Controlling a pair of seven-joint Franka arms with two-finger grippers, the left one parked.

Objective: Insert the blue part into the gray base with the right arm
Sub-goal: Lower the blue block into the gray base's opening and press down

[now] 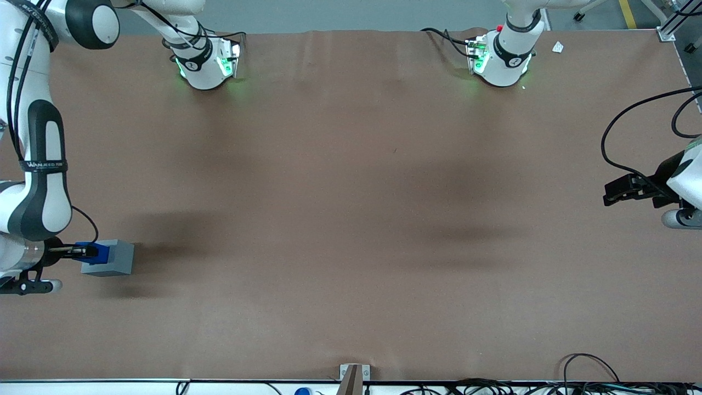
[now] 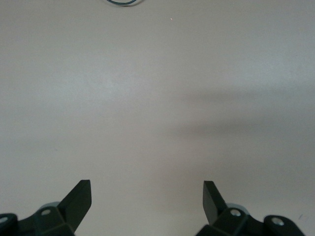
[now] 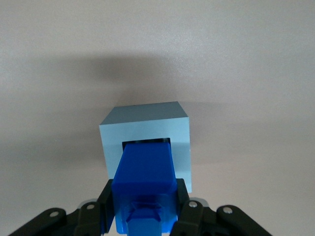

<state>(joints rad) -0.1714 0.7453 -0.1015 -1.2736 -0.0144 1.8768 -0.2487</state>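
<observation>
black band (image 1: pixel 44 165) on the right arm (image 1: pixel 41 181), white lettering, not clearly legible

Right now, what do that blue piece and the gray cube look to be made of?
The small bright blue block, held in the right arm's black gripper with its end at the cube's recess, looks like smooth plastic with a slight sheen. The light gray cube-like base looks matte plastic, evenly coloured, though painted material is possible.

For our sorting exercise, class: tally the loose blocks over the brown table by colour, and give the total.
Blue: 1, the blue part, gripped by the right arm's tool, its end entering the gray base's recess.
Gray: 1, the gray base, above the table at the working arm's end.
Total: 2
</observation>
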